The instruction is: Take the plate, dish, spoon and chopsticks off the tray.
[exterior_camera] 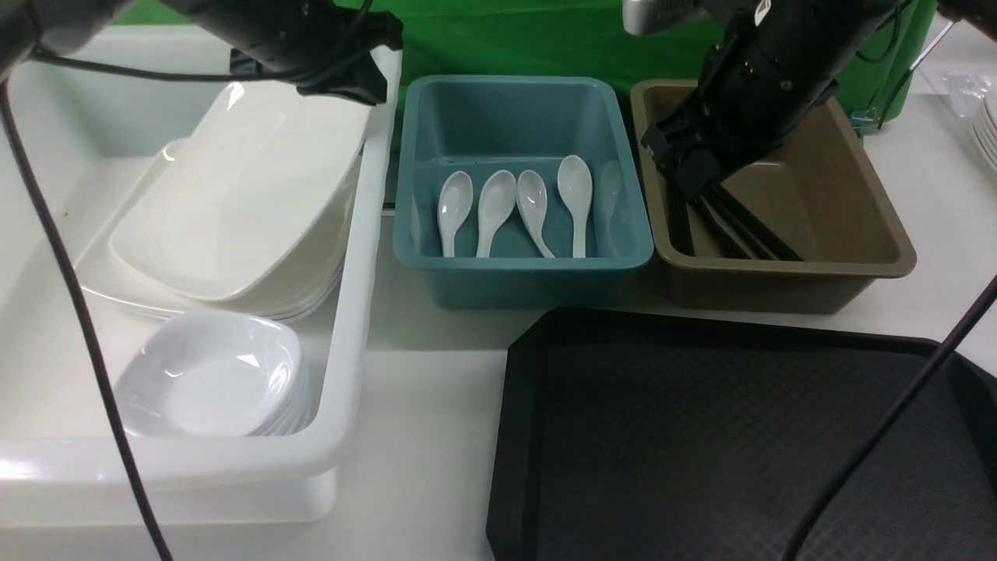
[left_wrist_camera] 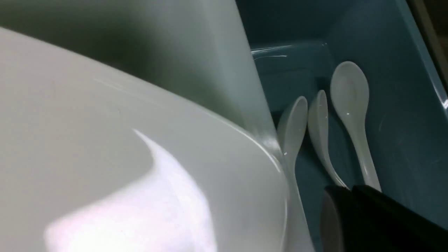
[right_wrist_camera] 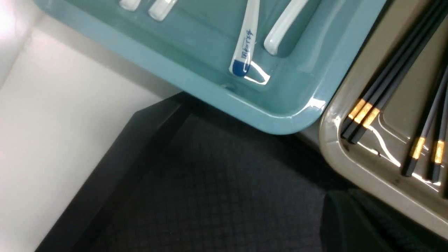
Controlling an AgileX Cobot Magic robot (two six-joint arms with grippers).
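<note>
The black tray (exterior_camera: 701,436) lies bare at the front right; its textured floor (right_wrist_camera: 210,192) also fills part of the right wrist view. A large white square plate (exterior_camera: 234,195) leans tilted on a stack of plates in the white bin (exterior_camera: 354,312). My left gripper (exterior_camera: 354,86) hovers shut by its far corner, fingers together (left_wrist_camera: 350,190) with nothing between them, beside the plate's rim (left_wrist_camera: 273,164). Small deep dishes (exterior_camera: 210,378) are stacked in the same bin. Several spoons (exterior_camera: 537,206) lie in the blue bin (exterior_camera: 522,273). Black chopsticks (right_wrist_camera: 381,84) lie in the brown bin (exterior_camera: 857,234), under my shut right gripper (exterior_camera: 689,183).
The three bins stand in a row behind the tray, on a white table (exterior_camera: 428,405). More white plates (exterior_camera: 988,128) are stacked at the far right edge. Arm cables (exterior_camera: 896,421) hang across the tray and the white bin. A green backdrop (exterior_camera: 506,39) closes the back.
</note>
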